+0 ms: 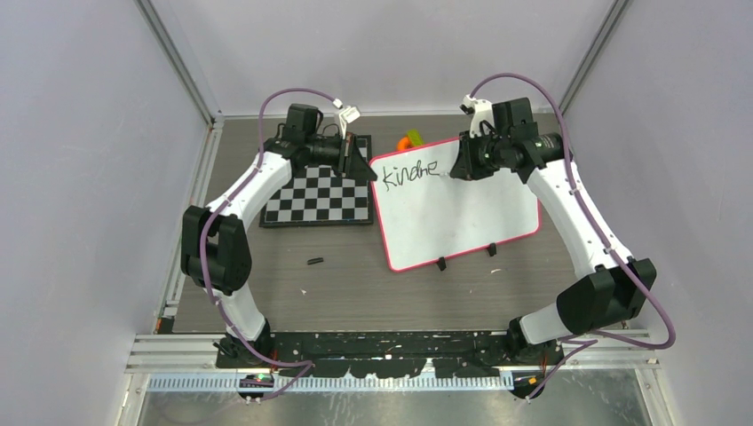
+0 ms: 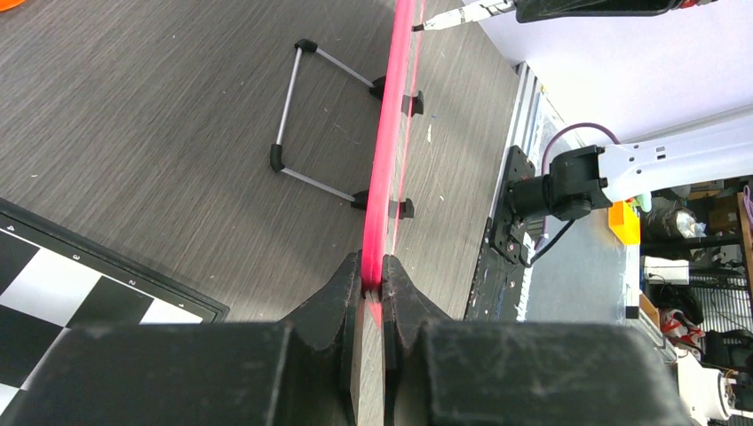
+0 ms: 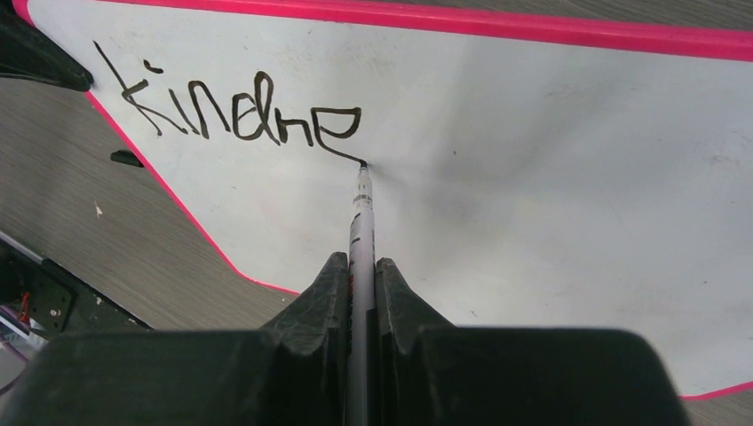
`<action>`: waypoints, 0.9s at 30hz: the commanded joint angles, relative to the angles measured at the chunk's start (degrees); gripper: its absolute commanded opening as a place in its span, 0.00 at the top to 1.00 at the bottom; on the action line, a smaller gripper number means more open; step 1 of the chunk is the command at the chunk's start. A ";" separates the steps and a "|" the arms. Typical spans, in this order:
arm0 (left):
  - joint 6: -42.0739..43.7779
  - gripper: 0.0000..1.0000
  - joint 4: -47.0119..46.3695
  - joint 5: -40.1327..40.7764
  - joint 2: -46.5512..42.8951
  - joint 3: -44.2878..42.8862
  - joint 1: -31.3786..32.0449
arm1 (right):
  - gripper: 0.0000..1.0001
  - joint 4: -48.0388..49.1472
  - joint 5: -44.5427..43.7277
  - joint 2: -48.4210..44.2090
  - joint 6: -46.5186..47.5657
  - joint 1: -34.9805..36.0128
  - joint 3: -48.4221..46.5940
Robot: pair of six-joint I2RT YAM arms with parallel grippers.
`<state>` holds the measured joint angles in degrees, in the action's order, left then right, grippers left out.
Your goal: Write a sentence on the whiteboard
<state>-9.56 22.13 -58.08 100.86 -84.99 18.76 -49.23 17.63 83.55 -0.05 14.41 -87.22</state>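
Grey wood-grain table [image 1: 355, 284], pale walls [image 1: 89, 177]. Clamped in right pincer [image 3: 355, 264]: marker [image 3: 361, 209], tip touching whiteboard [image 3: 533, 177] just ahead, ending "kindne" of the sentence [image 3: 240, 115]. Pinched in left pincer [image 2: 373, 269]: same whiteboard, edge-on. Mid-word; next, likely two "s" curves rightward, light steady pressure.

Left arm [image 1: 257, 177]: white shells between chunky black joint housings, seen on my overhead feed.
Right arm [image 1: 577, 209]: the same white-and-black build.
Cables [image 1: 206, 257]: a purple lead loops along each of my arms and ends in a white plug by the wrist.
Left end effector [image 2: 373, 277]: two matte black tapered fingers, scuffed and dusty.
Right end effector [image 3: 360, 271]: matching black wedge fingers with rough, speckled faces.
Bases [image 1: 241, 348]: black mounts.
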 commanded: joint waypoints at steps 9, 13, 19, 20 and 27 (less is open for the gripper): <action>0.73 0.68 -0.48 -2.57 -2.11 0.00 1.19 | 1.00 0.18 8.56 -2.49 0.14 -5.31 -6.05; -1.03 0.65 -1.85 -3.47 -1.27 0.16 1.55 | 1.00 0.21 9.23 -2.54 0.08 -5.87 -6.21; -1.75 0.77 -2.61 -3.64 -0.08 -0.40 2.33 | 1.00 1.70 7.86 -1.87 0.13 -5.96 -5.27; -1.77 0.81 -2.43 -3.54 0.07 -0.62 2.33 | 1.00 1.88 7.75 -1.74 0.14 -5.90 -5.18; -1.08 1.00 -1.26 -2.75 0.57 -1.13 2.33 | 1.00 1.99 6.23 -0.90 0.15 -5.89 -4.45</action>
<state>-10.09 21.65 -59.40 101.27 -84.95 20.69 -49.71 24.56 82.87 0.23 8.45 -91.33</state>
